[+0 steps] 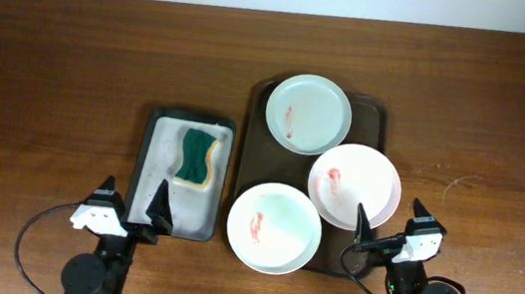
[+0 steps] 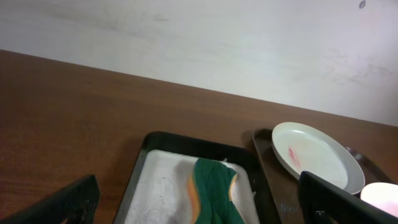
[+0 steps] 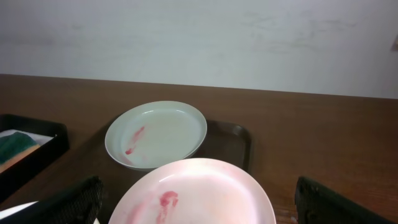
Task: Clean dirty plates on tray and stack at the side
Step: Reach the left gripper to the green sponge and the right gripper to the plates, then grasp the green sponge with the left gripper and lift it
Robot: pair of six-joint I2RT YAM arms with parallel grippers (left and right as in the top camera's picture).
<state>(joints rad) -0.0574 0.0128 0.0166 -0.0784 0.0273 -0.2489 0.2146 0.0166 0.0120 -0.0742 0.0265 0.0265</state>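
Three dirty plates with red smears lie on the dark brown tray: a pale green one at the far end, a pink one at the right, another pale green one at the near left. My left gripper is open and empty at the near end of the small tray. My right gripper is open and empty just near of the pink plate. The right wrist view shows the far green plate; the left wrist view shows it too.
A smaller dark tray with a whitish inside lies left of the brown tray and holds a green-and-yellow sponge, seen also in the left wrist view. Bare wooden table spreads to the left, right and far side.
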